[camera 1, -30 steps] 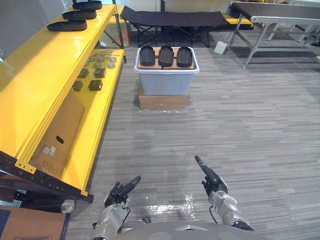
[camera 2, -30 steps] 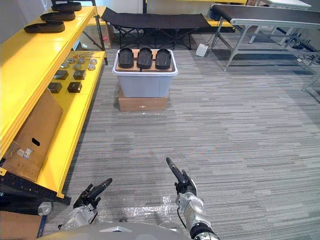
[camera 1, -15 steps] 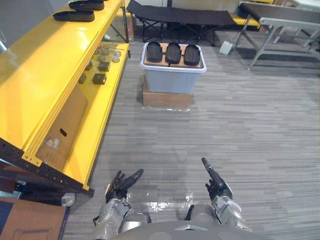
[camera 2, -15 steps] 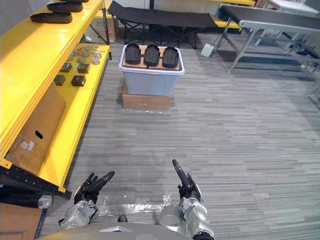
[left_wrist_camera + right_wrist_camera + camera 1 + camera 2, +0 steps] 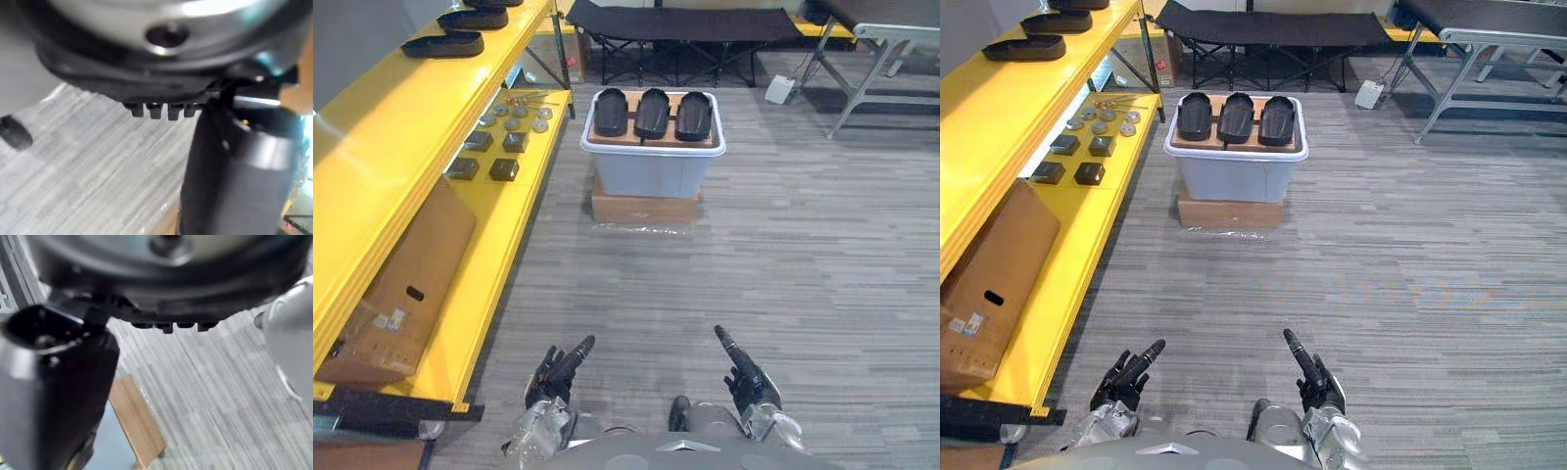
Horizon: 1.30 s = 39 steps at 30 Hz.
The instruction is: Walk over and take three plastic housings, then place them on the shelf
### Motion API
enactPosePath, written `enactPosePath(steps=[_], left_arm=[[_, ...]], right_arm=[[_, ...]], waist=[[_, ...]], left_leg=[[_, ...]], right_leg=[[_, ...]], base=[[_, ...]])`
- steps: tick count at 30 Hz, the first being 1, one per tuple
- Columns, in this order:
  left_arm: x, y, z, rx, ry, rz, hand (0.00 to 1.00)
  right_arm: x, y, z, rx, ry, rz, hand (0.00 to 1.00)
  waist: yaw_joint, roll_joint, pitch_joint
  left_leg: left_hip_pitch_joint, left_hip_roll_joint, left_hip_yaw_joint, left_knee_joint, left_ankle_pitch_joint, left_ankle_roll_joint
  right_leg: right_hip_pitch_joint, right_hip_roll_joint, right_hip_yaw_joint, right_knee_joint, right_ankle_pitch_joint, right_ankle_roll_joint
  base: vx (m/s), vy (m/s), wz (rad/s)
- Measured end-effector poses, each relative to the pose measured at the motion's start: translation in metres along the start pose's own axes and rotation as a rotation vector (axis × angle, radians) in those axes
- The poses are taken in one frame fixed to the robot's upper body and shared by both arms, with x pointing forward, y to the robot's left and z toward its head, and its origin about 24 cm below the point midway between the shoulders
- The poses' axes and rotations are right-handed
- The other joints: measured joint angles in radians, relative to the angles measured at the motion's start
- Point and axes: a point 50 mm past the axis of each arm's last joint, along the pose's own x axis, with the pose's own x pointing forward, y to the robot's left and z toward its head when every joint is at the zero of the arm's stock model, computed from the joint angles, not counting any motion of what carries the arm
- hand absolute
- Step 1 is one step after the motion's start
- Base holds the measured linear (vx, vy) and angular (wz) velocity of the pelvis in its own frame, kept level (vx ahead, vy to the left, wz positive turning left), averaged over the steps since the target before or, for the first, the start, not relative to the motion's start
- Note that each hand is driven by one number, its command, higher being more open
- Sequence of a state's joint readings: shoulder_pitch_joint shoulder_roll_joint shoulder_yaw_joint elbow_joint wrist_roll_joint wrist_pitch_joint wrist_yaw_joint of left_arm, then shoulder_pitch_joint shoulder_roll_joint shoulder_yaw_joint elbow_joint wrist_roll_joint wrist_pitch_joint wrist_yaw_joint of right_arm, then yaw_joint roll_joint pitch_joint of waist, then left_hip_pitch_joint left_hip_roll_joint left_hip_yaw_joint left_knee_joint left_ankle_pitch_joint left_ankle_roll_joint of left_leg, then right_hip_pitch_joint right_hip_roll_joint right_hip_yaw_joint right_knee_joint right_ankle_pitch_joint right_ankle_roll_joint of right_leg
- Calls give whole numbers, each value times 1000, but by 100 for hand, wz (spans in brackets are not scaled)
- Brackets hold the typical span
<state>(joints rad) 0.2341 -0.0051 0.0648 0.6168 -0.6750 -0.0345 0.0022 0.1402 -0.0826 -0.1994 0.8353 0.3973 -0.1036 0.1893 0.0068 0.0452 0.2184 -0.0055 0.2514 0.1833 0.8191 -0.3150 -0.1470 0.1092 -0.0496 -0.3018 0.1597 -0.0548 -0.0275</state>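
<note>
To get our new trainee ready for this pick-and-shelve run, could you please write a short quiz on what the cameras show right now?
1. How many black plastic housings lie in a row on top of the grey bin?
2. True or false: nothing lies under the grey bin.
3. The left hand and the right hand are: A) both open and empty; B) both shut on housings; C) one open, one shut on a housing.
Key: 1) Three. 2) False: it stands on a cardboard box. 3) A.
</note>
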Motion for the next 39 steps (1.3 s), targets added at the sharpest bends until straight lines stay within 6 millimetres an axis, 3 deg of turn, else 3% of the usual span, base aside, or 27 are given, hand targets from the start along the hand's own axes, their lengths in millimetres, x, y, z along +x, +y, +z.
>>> enactPosePath(steps=[1, 3, 5, 6, 7, 8, 9, 10, 11, 13, 14, 16, 18, 19, 21, 23, 24, 25, 26, 29, 30, 32, 33, 35, 37, 38, 39], left_arm=[[1, -2, 2, -7, -11, -9, 100], [3, -7, 4, 2, -26, -35, 100], [3, -15, 9, 3, -47, -66, 100], [3, -18, 10, -1, -54, -76, 100], [4, -21, 10, -1, -54, -88, 100], [3, -21, 8, 5, -50, -88, 100], [4, -20, 12, 15, -58, -89, 100], [6, -18, 19, 64, -74, -93, 100], [6, -18, 21, 84, -77, -95, 100], [7, -22, 21, 142, -76, -111, 100], [7, -21, 21, 153, -73, -115, 100], [6, -21, 21, 207, -65, -126, 100], [7, -21, 24, 213, -72, -130, 100], [9, -24, 27, 217, -80, -140, 100], [11, -27, 32, 222, -90, -151, 100], [11, -23, 35, 233, -95, -145, 100], [11, -21, 36, 238, -92, -140, 100], [10, -15, 36, 248, -89, -126, 100], [12, -13, 31, 240, -67, -109, 100], [10, -18, 11, 159, -14, -107, 100], [10, -20, 8, 149, -3, -110, 100], [9, -25, -2, 90, 22, -103, 100], [9, -25, -4, 82, 29, -98, 100], [9, -24, 0, 74, 12, -96, 100], [9, -23, 2, 42, -11, -92, 100], [8, -24, 1, 37, -12, -91, 100], [8, -24, 1, 37, -13, -90, 100]], right_arm=[[1, 0, 4, -2, -21, 9, 100], [6, 4, 18, -12, -71, 33, 100], [12, 13, 35, -23, -135, 58, 100], [13, 12, 39, -35, -149, 58, 100], [12, 9, 40, -57, -146, 57, 100], [12, 9, 38, -67, -135, 48, 100], [13, 13, 35, -59, -129, 53, 100], [14, 20, 31, -55, -118, 70, 100], [14, 22, 30, -50, -116, 75, 100], [15, 31, 25, -33, -105, 75, 100], [14, 33, 22, -26, -97, 74, 100], [10, 37, 7, -29, -57, 78, 100], [11, 42, 7, -45, -53, 97, 100], [13, 45, 11, -47, -63, 103, 100], [17, 49, 17, -54, -78, 100, 100], [18, 51, 19, -62, -81, 104, 100], [17, 51, 18, -61, -78, 103, 100], [15, 49, 13, -58, -64, 98, 100], [15, 40, 12, -70, -49, 74, 100], [16, 25, 21, -99, -53, 42, 100], [16, 21, 24, -104, -58, 35, 100], [15, 17, 25, -107, -57, 29, 100], [13, 13, 22, -110, -46, 19, 100], [13, 11, 20, -97, -34, 13, 100], [14, 12, 24, -80, -54, 24, 100], [14, 13, 27, -78, -67, 26, 100], [15, 13, 29, -78, -73, 28, 100]], waist=[[11, -13, 7], [18, -14, 8], [21, -15, 22], [22, -10, 33], [36, 7, 35], [47, 14, 29], [47, -7, 27], [45, -55, 24], [44, -71, 27], [43, -77, 34], [42, -77, 37], [45, -71, 36], [45, -61, 34], [45, -40, 39], [47, -25, 46], [54, -42, 41], [56, -51, 41], [59, -80, 29], [51, -52, 18], [43, 22, -20], [42, 21, -19], [40, 24, -19], [37, 21, -12], [47, 14, 1], [45, 16, 3], [49, 19, 2], [50, 19, 2]], left_leg=[[-34, -22, -2, -53, -6, 8], [-84, -74, -31, -245, 4, 22], [-167, -125, -139, -467, 110, 34], [-174, -130, -171, -507, 151, 32], [-179, -132, -201, -505, 236, 23], [-175, -150, -203, -459, 275, 71], [-175, -170, -188, -436, 250, 88], [-168, -222, -171, -430, 219, 114], [-160, -236, -165, -433, 208, 127], [-92, -264, -141, -474, 184, 163], [-66, -269, -141, -484, 180, 172], [38, -265, -140, -520, 155, 197], [90, -245, -142, -567, 155, 197], [108, -218, -143, -583, 148, 185], [121, -185, -141, -587, 133, 160], [144, -168, -126, -572, 95, 104], [158, -168, -125, -565, 77, 94], [173, -173, -132, -541, 32, 78], [183, -135, -156, -510, -13, 62], [137, -48, -177, -416, -11, 44], [104, -47, -182, -357, 9, 44], [25, -31, -187, -178, 100, 8], [-37, -5, -188, -48, 174, 3], [-93, 6, -155, 52, 129, 11], [-113, -11, -73, -116, 104, 16], [-108, -43, -49, -353, 124, 39], [-109, -56, -50, -443, 147, 46]], right_leg=[[43, -1, 13, -30, -3, -4], [80, -8, 42, -72, -3, -3], [110, -25, 68, -93, -24, 30], [119, -27, 77, -91, -38, 48], [134, -28, 101, -70, -77, 75], [142, -44, 126, -28, -127, 88], [142, -66, 128, -8, -149, 99], [129, -126, 126, 43, -190, 106], [115, -148, 131, 94, -198, 105], [-9, -217, 122, 398, -143, 88], [-32, -231, 120, 468, -119, 94], [-47, -244, 47, 513, -198, 108], [-89, -217, -3, 431, -216, 106], [-129, -185, -7, 345, -213, 110], [-173, -160, 5, 216, -184, 148], [-213, -160, 42, 22, -15, 158], [-214, -163, 52, 1, 30, 154], [-212, -167, 71, -4, 86, 143], [-216, -138, 74, 59, 122, 110], [-238, -66, 30, 118, 25, 61], [-238, -66, 29, 123, 15, 56], [-198, -55, 21, 108, -2, 45], [-139, -37, 4, 63, -12, 30], [-59, -26, -8, 8, -13, 21], [-1, -26, -27, -57, -7, 33], [18, -27, -33, -92, -2, 42], [20, -27, -35, -101, 2, 45]], base=[[399, -87, -47], [362, -5, -54], [350, 153, -40], [300, 250, -42], [194, 228, -49], [281, 316, -43], [322, 285, -18], [336, 236, 0], [330, 174, -6], [322, 203, -10], [335, 198, 2], [446, 119, 7], [379, -1, 3], [300, -42, -1], [203, -60, -5], [319, -221, -7], [355, -342, 0], [307, -380, 21], [303, -371, 21], [311, -264, 8], [264, -286, 6], [216, -229, 8], [247, -173, 29], [275, -144, 21], [229, -59, 10], [190, 45, 11], [273, 106, 4]])
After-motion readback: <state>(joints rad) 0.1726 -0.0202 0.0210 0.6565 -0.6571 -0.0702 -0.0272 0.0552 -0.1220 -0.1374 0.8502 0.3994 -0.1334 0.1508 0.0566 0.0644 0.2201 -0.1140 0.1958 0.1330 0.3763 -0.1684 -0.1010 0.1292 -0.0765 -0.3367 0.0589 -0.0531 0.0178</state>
